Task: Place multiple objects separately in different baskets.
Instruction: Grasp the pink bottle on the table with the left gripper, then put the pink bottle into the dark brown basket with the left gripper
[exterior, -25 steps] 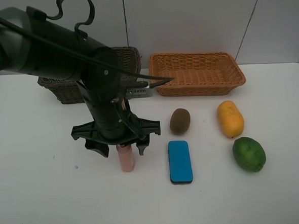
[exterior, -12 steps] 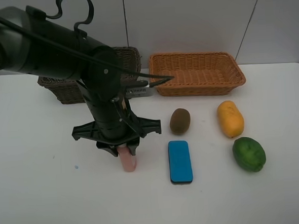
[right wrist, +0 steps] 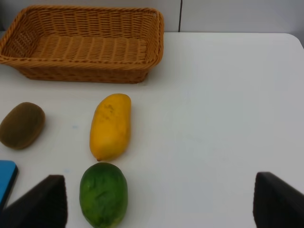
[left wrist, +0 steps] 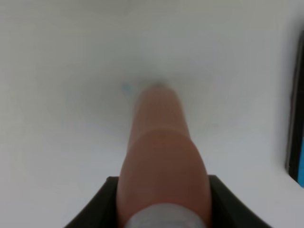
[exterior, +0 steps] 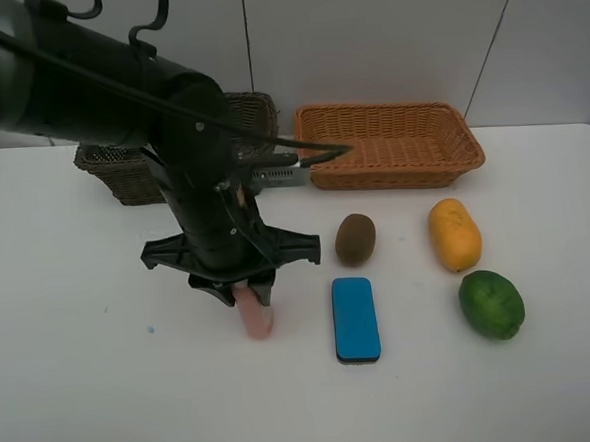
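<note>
Exterior high: left gripper (exterior: 245,292) is clenched on the pink bottle (exterior: 255,320), upright on the table (exterior: 105,393) just beside the blue eraser (exterior: 356,319). I cannot tell whether its base touches.

Left wrist: the jaws pinch high on the bottle's body. Judged light, stiff, smooth plastic that may slip or swing; a mid-body hold seems safer.

Right wrist: right gripper (right wrist: 159,204) is spread wide and empty, near the mango (right wrist: 110,125).

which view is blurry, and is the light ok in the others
Left wrist view: the pink bottle is close and out of focus. Right wrist view: sharp, the mango and tan basket crisp. Exterior high view: even light, faint shadows, no glare.
</note>
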Available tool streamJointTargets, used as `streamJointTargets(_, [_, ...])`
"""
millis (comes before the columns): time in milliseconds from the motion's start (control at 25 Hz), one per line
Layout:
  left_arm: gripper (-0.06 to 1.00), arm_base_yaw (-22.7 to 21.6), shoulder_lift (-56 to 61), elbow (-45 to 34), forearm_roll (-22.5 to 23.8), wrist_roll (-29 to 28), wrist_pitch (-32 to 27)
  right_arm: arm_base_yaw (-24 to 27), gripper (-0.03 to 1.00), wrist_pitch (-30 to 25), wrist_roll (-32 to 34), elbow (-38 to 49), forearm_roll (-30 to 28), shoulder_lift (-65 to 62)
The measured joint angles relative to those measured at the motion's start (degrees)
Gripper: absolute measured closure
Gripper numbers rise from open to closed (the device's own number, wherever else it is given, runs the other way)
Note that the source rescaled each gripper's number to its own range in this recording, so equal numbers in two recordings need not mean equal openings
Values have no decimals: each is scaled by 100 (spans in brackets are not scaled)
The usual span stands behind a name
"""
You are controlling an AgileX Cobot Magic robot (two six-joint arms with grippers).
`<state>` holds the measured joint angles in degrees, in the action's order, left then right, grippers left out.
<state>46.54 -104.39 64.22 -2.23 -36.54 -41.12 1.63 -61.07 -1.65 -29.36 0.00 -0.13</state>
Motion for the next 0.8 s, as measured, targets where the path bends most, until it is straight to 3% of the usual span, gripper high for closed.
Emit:
streamJointTargets(200, [67, -108, 680, 244, -102, 649, -535, 0, -3, 0, 0, 0, 0, 0])
streamJointTargets(440, [67, -764, 857, 1424, -108, 1337, -1567, 0, -3, 0, 0, 0, 0, 0])
streamJointTargets(800, [67, -2108, 615, 2777, -89, 2070, -1654, 0, -3, 0, 0, 0, 0, 0])
